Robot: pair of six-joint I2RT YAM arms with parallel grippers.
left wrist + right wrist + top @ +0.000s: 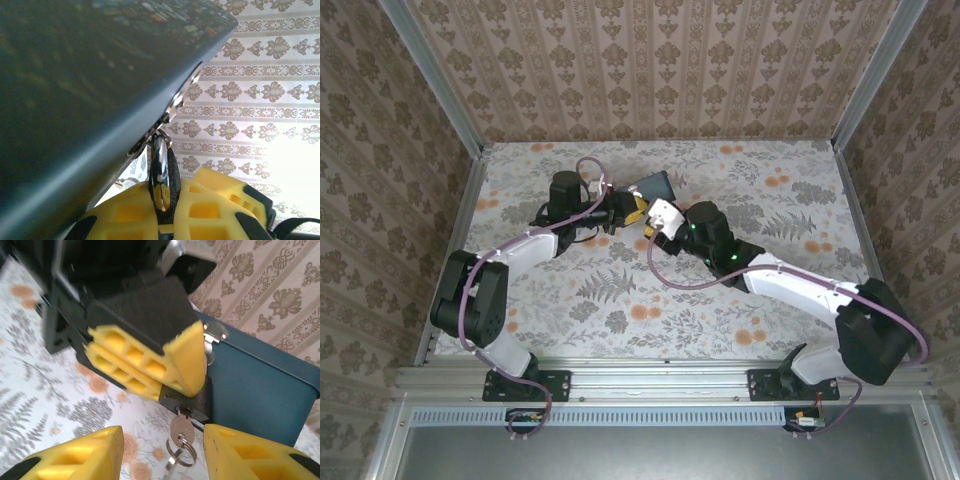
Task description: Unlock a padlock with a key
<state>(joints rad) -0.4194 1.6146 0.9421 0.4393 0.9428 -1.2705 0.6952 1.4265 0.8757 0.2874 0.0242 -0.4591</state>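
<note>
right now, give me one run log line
left gripper shut on padlock | key in padlock | right gripper open, either side of key

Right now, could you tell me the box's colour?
The box is dark blue, clearest in the right wrist view.
</note>
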